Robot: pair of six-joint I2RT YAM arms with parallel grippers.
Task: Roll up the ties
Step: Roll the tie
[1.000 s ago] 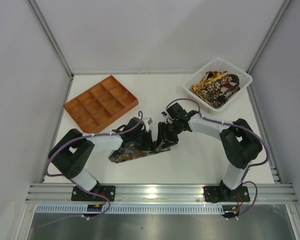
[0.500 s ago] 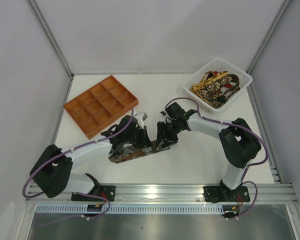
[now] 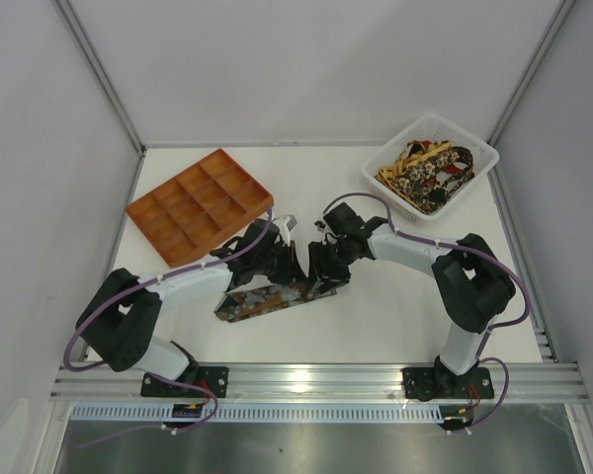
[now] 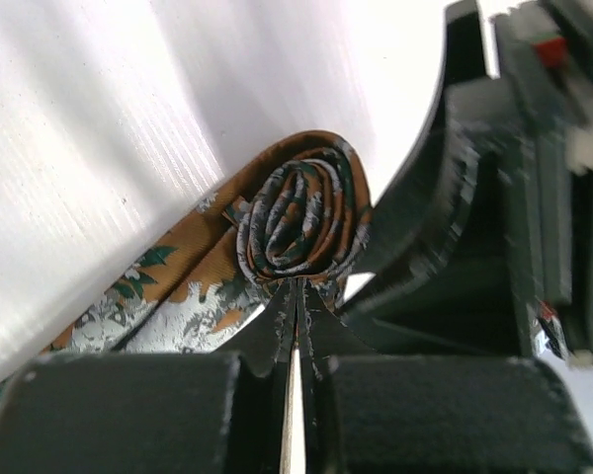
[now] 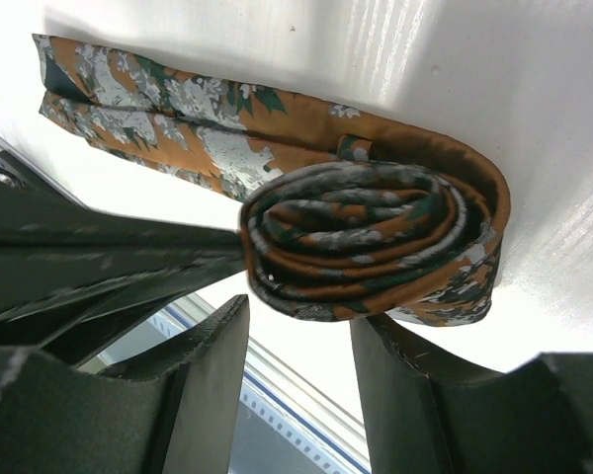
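Your left gripper (image 4: 296,296) is clenched tight, its tips meeting against the lower rim of the coil in the rust-orange tie (image 4: 301,222). Whether any fabric is nipped between them cannot be told. Your right gripper (image 5: 301,318) is partly released, jaws apart, with its tips at the near edge of that same coil. In the left wrist view one of its fingers curves along the coil's side. The tie is rolled several turns at one end. Its unrolled length, orange with pale grey and green leaves, lies flat on the white surface (image 3: 395,316) toward the left arm. Farther out, an orange compartment tray (image 3: 200,207) sits back left, and a white basket (image 3: 466,136) back right holds more ties (image 3: 427,173).
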